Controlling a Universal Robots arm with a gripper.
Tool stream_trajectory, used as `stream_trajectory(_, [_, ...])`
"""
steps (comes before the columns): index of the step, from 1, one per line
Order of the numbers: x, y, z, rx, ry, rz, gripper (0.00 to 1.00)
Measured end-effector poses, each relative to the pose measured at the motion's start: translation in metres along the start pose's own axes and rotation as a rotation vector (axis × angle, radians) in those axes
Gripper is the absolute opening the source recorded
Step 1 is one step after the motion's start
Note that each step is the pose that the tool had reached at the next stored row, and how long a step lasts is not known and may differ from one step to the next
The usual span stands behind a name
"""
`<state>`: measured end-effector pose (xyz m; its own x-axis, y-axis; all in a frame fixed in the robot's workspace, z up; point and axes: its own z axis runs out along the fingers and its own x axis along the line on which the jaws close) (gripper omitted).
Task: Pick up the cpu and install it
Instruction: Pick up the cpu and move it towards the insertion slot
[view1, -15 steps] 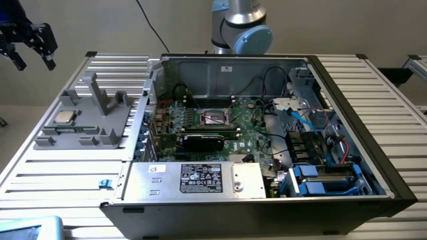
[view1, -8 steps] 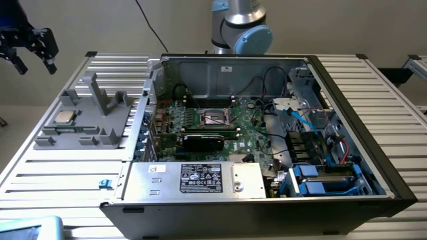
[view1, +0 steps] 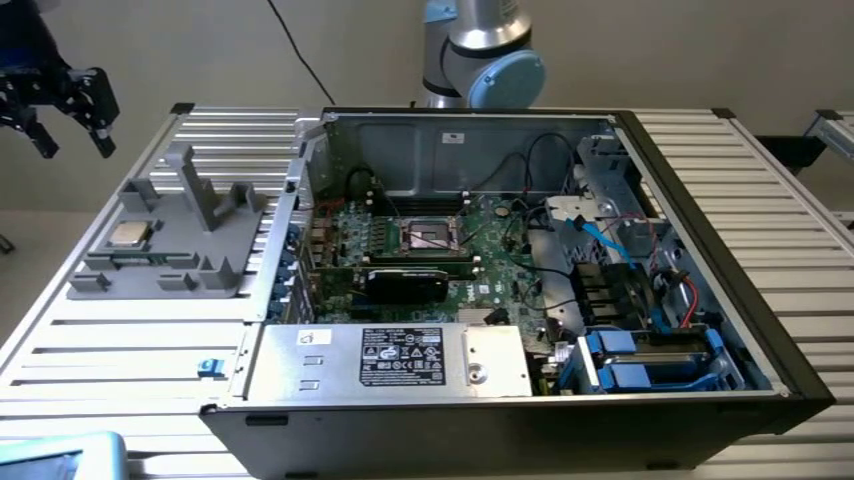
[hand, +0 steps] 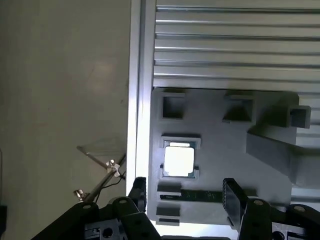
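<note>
End effector (view1: 74, 145) (hand: 185, 196) spread wide, gripping nothing, we see it above the grey fixture (view1: 174, 272) (hand: 220, 150), cpu (view1: 130, 234) (hand: 178, 160) lying flat in that fixture, computer case (view1: 467, 440) just beside it

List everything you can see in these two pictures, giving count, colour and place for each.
cpu: one, silver-beige, in the grey fixture.
fixture: one, grey, on the table at the exterior view's left of the case.
computer case: one, black, open, mid-table.
socket: one, dark, metal-framed, on the green board inside the case.
power supply: one, silver, at the case's near edge.
table: one, silver slats, under everything.
arm: one, silver and blue, behind the case.
gripper: one, black, open and empty, high at the exterior view's left.
</note>
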<state>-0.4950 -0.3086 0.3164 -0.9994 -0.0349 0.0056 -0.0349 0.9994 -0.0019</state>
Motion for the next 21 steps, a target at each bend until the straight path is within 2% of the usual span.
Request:
stream_trajectory(15, [0.001, -0.0012, 0.0274, 0.0001, 0.0003, -0.001, 0.73])
stream_trajectory(21, [0.002, -0.0020, 0.0383, 0.0000, 0.0049, -0.019, 0.73])
